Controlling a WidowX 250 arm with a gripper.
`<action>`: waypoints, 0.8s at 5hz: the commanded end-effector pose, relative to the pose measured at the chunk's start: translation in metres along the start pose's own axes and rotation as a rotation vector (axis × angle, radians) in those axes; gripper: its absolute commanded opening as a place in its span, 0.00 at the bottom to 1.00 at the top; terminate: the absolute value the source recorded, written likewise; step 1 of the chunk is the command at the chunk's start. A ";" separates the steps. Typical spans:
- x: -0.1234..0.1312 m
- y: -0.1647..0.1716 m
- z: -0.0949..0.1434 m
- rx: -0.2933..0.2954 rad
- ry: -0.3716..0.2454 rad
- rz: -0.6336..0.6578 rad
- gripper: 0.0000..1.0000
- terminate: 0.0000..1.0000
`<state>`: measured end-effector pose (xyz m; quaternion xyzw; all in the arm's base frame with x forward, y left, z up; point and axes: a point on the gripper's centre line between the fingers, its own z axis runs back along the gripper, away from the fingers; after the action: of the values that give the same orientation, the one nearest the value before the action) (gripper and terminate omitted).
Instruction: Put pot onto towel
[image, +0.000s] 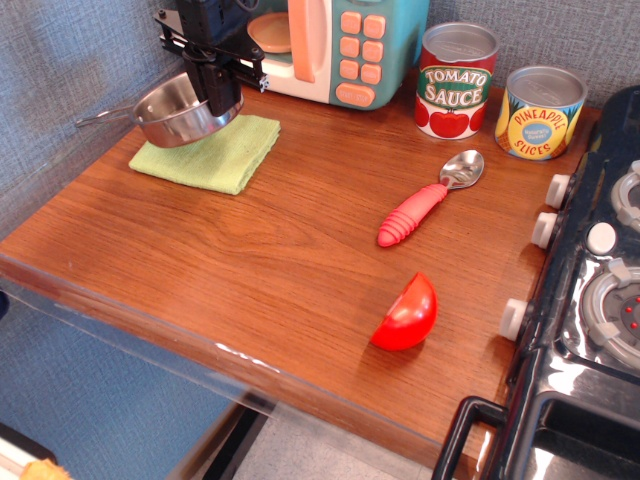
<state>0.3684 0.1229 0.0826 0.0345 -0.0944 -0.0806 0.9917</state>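
The pot (172, 114) is a small shiny steel pan with a thin wire handle pointing left. It hangs tilted over the far left part of the light green towel (222, 157), which lies flat at the table's back left. My gripper (217, 92) is shut on the pot's right rim and comes down from above. I cannot tell whether the pot's bottom touches the towel.
A toy microwave (335, 45) stands right behind the towel. A tomato sauce can (456, 80) and a pineapple can (540, 112) stand at the back right. A red-handled spoon (428, 200) and a red tomato half (408, 313) lie mid-table. A toy stove (590, 300) borders the right edge.
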 end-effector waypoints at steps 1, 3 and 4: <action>0.007 -0.013 -0.048 -0.096 0.073 -0.024 0.00 0.00; 0.012 -0.020 -0.017 -0.078 -0.037 0.054 1.00 0.00; 0.016 -0.029 0.026 -0.048 -0.170 0.054 1.00 0.00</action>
<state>0.3798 0.0874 0.0904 -0.0045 -0.1582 -0.0532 0.9860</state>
